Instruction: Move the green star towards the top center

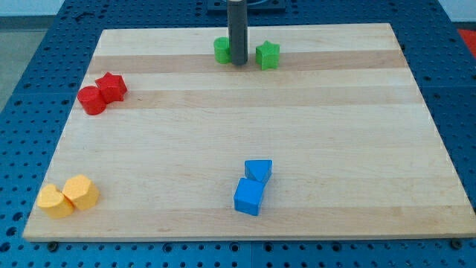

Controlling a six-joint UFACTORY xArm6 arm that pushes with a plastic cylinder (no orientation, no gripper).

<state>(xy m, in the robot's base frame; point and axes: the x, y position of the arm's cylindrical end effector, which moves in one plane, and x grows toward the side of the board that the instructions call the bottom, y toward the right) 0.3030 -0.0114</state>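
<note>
Wooden board (245,112) on a blue perforated bench, seen from the one camera. I take the green star (268,55) as landmark: it lies near the board's top edge, just right of centre, flat on the wood. Its points spread about evenly, so I can make out no long axis; one point seems to aim towards the view's top. My tip (238,62) stands just left of the star, apart from it by a narrow gap, the dark rod rising straight out of the view's top. The rod is two jaws shut together, so nothing is grasped or clamped. Just left of the tip, partly hidden by the rod, sits a green cylinder. Far left and below the star, a red star (111,87) touches a red cylinder (92,100). Further down at the left, two yellow blocks (69,197) touch. Well below the star, a blue triangular block (259,170) touches a blue cube (248,196).
</note>
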